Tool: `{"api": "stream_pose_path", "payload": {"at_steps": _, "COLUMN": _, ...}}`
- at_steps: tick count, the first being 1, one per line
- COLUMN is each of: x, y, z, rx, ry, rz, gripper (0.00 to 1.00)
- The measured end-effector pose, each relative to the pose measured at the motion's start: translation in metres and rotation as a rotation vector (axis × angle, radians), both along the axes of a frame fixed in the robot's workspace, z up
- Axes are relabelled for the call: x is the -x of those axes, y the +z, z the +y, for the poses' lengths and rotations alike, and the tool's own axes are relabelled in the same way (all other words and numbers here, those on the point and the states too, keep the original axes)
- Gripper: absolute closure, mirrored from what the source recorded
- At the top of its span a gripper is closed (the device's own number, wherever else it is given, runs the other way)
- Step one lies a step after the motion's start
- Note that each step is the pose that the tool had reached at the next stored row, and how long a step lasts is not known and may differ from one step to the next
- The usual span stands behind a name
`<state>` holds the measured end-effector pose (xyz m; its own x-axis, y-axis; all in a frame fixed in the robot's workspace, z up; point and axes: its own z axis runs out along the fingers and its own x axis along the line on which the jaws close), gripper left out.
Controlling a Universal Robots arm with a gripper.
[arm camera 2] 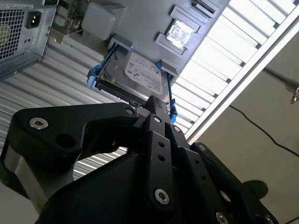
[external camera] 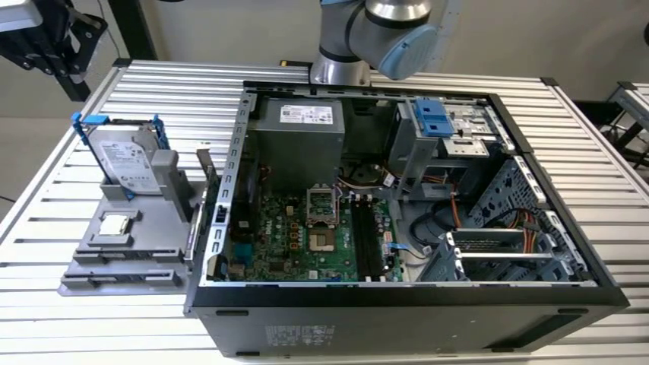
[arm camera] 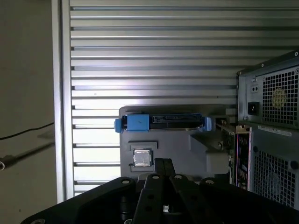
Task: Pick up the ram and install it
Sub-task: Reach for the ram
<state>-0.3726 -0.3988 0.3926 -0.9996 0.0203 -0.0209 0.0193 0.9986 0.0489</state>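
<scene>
Nearest the lens in both wrist views: black gripper [arm camera: 163,163], fingertips drawn together with nothing between them, hanging clear above a slatted table [arm camera: 154,56] and touching nothing. Just past the tips in the first wrist view: grey holder [arm camera: 187,154] seen from above, bearing a square processor chip [arm camera: 141,157] and, further on, a hard drive [arm camera: 175,120] seen edge-on in its blue bracket [arm camera: 137,122]. In the second wrist view: the hard drive [arm camera 2: 140,74] presenting its broad labelled face, with the processor chip [arm camera 2: 179,31] beyond it. To one side of the holder in both wrist views: rear wall of a computer case [arm camera: 275,154] with grille and mains socket; past the table edge, floor and a loose cable [arm camera: 28,130]. From the exterior view, by contrast: open side of the case, with motherboard [external camera: 304,243], long black memory slots [external camera: 367,239] and power supply [external camera: 294,129] inside, and the arm [external camera: 396,26] standing behind the far wall. Position of the ram [external camera: 206,171]: in the holder's own long low slots at its front end, beyond the processor chip, outside the case on the exterior view's left, apart from the memory slots and not in the gripper
</scene>
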Motion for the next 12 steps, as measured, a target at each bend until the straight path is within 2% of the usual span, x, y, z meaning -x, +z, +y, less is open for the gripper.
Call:
{"api": "stream_pose_path", "payload": {"at_steps": 8, "x": 0.0003, "y": 0.0000, "z": -0.0004, "rx": -0.0001, "ry": 0.000, "rz": 0.0000, "gripper": 1.00}}
{"api": "stream_pose_path", "payload": {"at_steps": 12, "x": 0.0002, "y": -0.0001, "z": -0.0045, "rx": -0.0001, "ry": 0.000, "rz": 0.0000, "gripper": 1.00}}
